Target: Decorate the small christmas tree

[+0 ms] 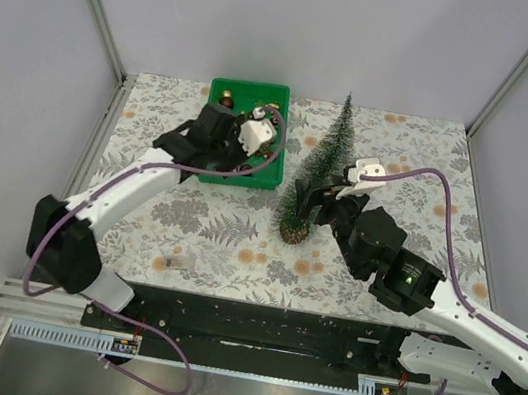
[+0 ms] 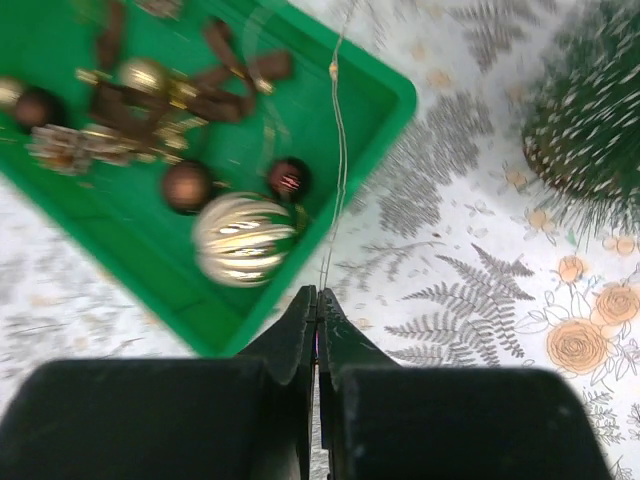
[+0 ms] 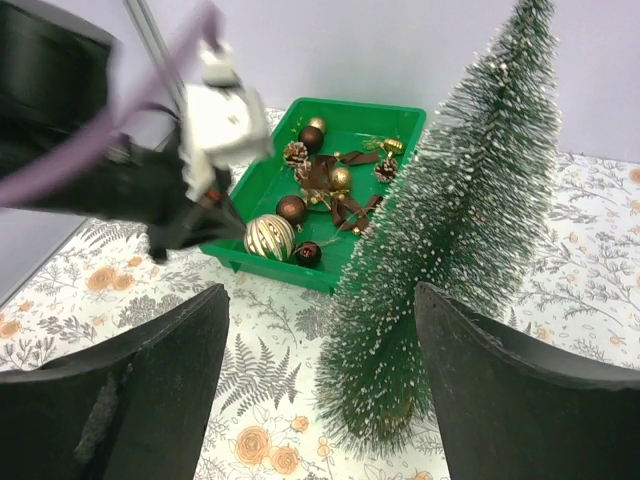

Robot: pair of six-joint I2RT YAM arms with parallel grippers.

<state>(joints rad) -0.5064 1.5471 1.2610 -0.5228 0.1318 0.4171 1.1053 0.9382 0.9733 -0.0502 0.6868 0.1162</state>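
At the near right rim of the green tray [image 1: 250, 85], the left gripper [image 2: 318, 295] is pinching a thin wire [image 2: 340, 150]. Its jaws are pressing fully together, and the wire is running from the tips up and across the tray corner. The left arm is stretching from its near-left base diagonally to the far right. The wrist is hanging over the tray's near edge and the fingers are pointing down at the rim.

The tray is sitting at the far centre-left of the patterned tablecloth [image 1: 206, 239]. It is holding a gold-striped ball [image 2: 243, 238], small brown balls [image 2: 187, 186], brown ribbon [image 3: 345, 205] and some pinecones, blurred in the left wrist view.

The small christmas tree [image 1: 321, 161] is standing on its base near the table centre, just right of the tray and apart from it. In the right wrist view it is leaning slightly.

The right arm is reaching in from the near right with its elbow bent, the wrist aiming left and far at the tree's lower half. The right gripper [image 3: 322, 300] is spreading wide, one finger on each side of the lower branches. Cannot tell whether the fingers are touching the bristles.
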